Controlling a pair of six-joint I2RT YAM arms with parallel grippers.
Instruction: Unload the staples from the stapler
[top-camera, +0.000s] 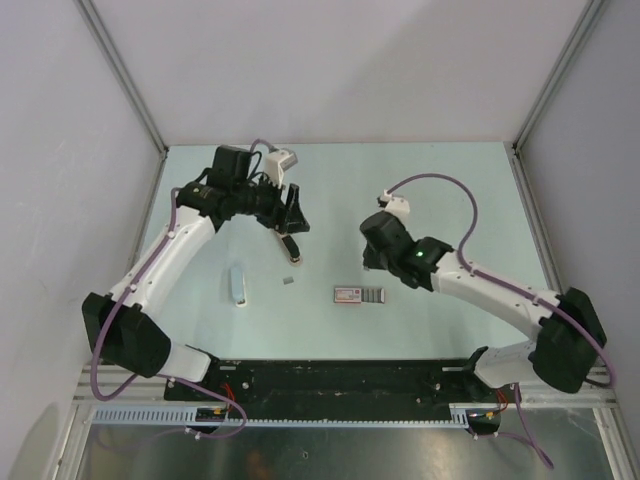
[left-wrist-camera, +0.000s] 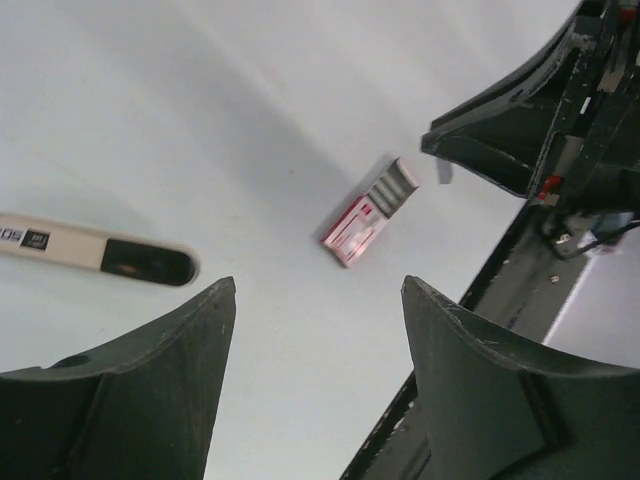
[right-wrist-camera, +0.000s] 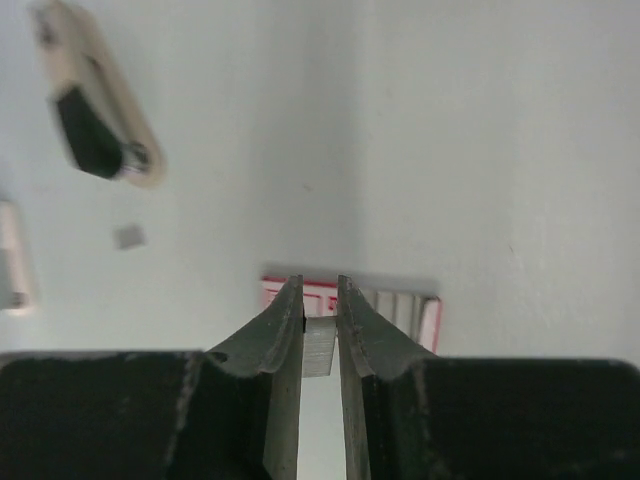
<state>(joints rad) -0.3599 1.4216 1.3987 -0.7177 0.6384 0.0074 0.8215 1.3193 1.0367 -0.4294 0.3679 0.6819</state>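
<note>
The stapler (top-camera: 291, 247) lies on the table as a small oblong bar, pale with a black part. It also shows in the left wrist view (left-wrist-camera: 110, 255) and the right wrist view (right-wrist-camera: 95, 130). My left gripper (top-camera: 291, 226) hangs just behind it, open and empty (left-wrist-camera: 318, 290). My right gripper (top-camera: 369, 264) is shut on a short silvery strip of staples (right-wrist-camera: 319, 348), held between its fingertips (right-wrist-camera: 320, 292) above a red-and-white staple box (top-camera: 358, 294).
A pale blue-white oblong piece (top-camera: 237, 283) lies left of the stapler. A tiny grey piece (top-camera: 288, 281) lies between it and the box, and shows in the right wrist view (right-wrist-camera: 128, 237). A black rail (top-camera: 340, 375) runs along the near edge. White walls enclose the table.
</note>
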